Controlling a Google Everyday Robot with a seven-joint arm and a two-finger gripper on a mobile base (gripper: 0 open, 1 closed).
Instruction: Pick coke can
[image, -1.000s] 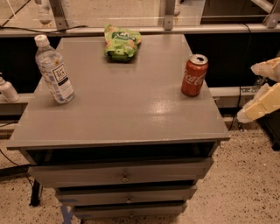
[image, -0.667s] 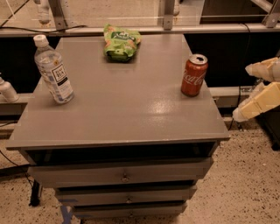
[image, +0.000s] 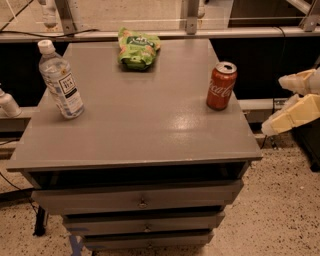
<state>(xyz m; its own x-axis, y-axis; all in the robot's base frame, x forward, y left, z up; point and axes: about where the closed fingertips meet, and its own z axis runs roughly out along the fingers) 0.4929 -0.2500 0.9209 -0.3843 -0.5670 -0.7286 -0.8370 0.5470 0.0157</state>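
Fingers (image: 296, 114) of the gripper (image: 273, 106) stand spread, a clear gap between the upper and the lower one. They hold nothing and touch nothing. The gripper hangs off the counter's (image: 150, 125) right edge, beyond its front right corner, apart from the top. Its fingertips point left toward the counter.

The coke can (image: 221, 86) stands upright on the counter close to the right edge, about halfway between the front right and back right corners. Its long axis runs vertical, silver top up, base flat on the grey surface. The white script faces the front.

A water bottle (image: 61, 82) stands upright near the left edge. A green snack bag (image: 137, 47) lies by the back edge, near its middle. Drawers (image: 142, 200) sit below the front edge.
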